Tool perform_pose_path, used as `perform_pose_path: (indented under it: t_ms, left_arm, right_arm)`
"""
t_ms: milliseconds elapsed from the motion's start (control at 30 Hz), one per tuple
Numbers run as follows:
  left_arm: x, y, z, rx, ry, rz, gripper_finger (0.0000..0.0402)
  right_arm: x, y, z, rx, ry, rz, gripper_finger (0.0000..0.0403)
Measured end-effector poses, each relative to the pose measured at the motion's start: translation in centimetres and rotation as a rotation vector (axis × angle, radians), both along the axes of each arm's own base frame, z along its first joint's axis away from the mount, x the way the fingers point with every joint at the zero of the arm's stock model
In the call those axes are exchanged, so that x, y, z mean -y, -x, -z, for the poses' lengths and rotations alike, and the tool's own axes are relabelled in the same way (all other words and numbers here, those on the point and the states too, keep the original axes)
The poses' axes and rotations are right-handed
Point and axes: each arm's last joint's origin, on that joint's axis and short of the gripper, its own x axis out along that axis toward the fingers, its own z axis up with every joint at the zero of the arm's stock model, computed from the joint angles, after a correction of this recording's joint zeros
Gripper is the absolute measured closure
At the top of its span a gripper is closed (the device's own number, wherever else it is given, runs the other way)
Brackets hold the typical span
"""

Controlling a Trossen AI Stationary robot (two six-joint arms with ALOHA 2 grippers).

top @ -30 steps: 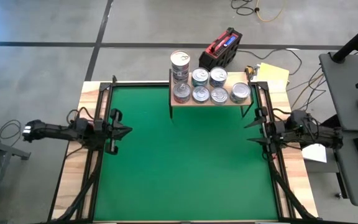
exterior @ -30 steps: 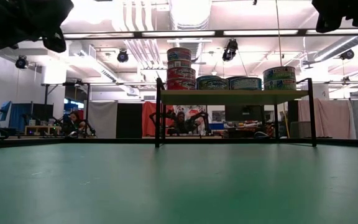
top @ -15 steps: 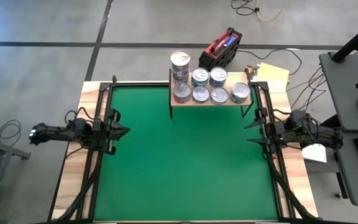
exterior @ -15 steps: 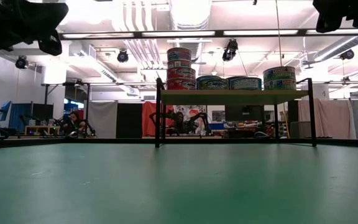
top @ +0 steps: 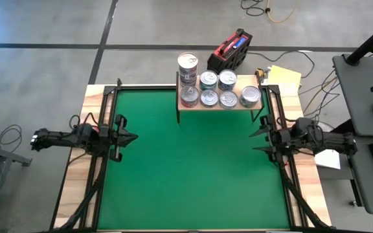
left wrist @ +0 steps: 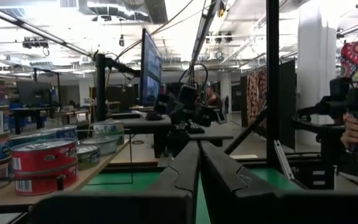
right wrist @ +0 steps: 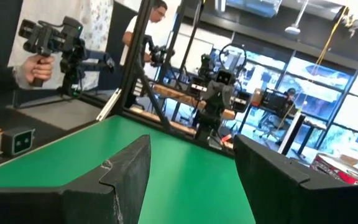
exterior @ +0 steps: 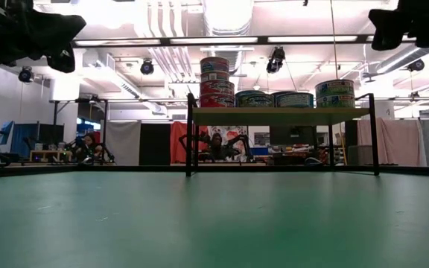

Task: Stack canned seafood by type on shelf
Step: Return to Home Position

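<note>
Starting nearest, we record the left gripper (top: 133, 136) over the left edge of the green mat (top: 193, 175), its fingers (left wrist: 179, 177) pressed almost together and holding nothing. Opposite, the right gripper (top: 256, 136) hangs over the right edge, fingers (right wrist: 123, 174) half spread, likewise empty. At the mat's far edge stands the shelf (top: 214, 108), carrying the canned seafood (top: 209, 98): a tall stack at its left end, lower tins beside it. We note red and bluish labels; their writing cannot be read.
</note>
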Motion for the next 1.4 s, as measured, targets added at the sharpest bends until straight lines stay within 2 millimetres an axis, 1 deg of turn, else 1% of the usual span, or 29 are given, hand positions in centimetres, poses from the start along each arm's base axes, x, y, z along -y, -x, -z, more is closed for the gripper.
perform_pose_path:
  t_ms: [167, 500, 633, 833, 1067, 1300, 1400]
  left_arm:
    - [0.0, 0.0, -0.1, 0.008, 0.002, -0.001, 0.0402]
    - [0.0, 0.0, 0.0, 0.005, -0.031, -0.012, 0.0402]
    - [0.0, 0.0, 0.0, 0.004, -0.056, -0.019, 0.0402]
    - [0.0, -0.1, 0.0, -0.003, -0.078, -0.026, 0.0402]
    - [0.0, -0.1, 0.1, -0.014, -0.078, -0.026, 0.0402]
    - [0.0, -0.1, 0.1, -0.015, -0.079, -0.026, 0.0402]
    - [0.0, -0.1, 0.0, -0.016, -0.079, -0.026, 0.0402]
  right_arm:
    - [0.0, -0.3, 0.5, 0.034, -0.002, 0.002, 0.0184]
    - [0.1, -0.6, 1.4, 0.022, 0.043, 0.024, 0.0184]
    - [0.1, -0.6, 1.3, 0.084, 0.045, 0.025, 0.0184]
    - [0.1, -1.2, 3.1, 0.067, 0.017, 0.020, 0.0184]
    - [0.0, -1.2, 3.1, 0.063, 0.013, -0.016, 0.0184]
    - [0.0, -1.3, 3.2, 0.058, 0.026, -0.014, 0.0184]
    - [0.0, -1.3, 3.3, 0.045, 0.005, -0.017, 0.0184]
